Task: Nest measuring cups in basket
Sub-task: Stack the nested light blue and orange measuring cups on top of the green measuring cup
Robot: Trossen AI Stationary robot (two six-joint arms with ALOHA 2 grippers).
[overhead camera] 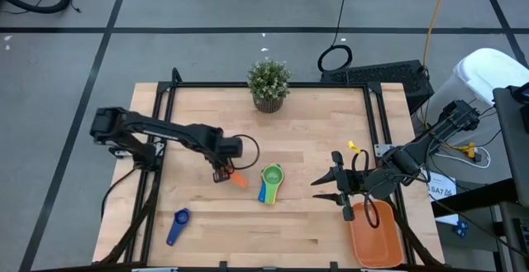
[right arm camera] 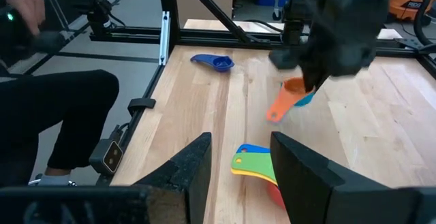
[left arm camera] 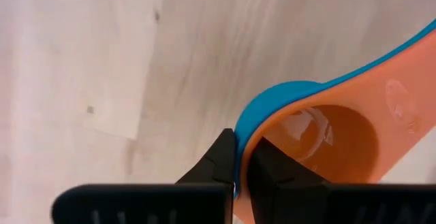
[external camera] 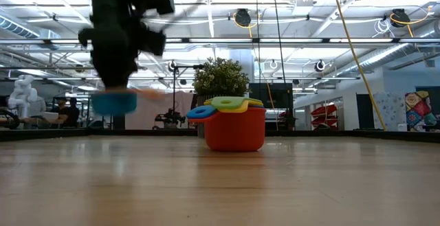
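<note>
High view: I see the left gripper (overhead camera: 221,173) mid-table with the orange cup (overhead camera: 238,179), the nested stack (overhead camera: 270,183) beside it, the dark blue cup (overhead camera: 177,225) apart, and the right gripper (overhead camera: 328,188) partly open and empty near the basket (overhead camera: 376,239). Low view: the light blue cup (external camera: 114,102) hangs clear of the table (external camera: 220,185). Left wrist view: fingers (left arm camera: 221,163) clamped shut on the light blue and orange rims together

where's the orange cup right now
The orange cup sits nested in a light blue cup, pinched at the rim by the left hand, just left of the green-topped stack at mid-table.
</note>
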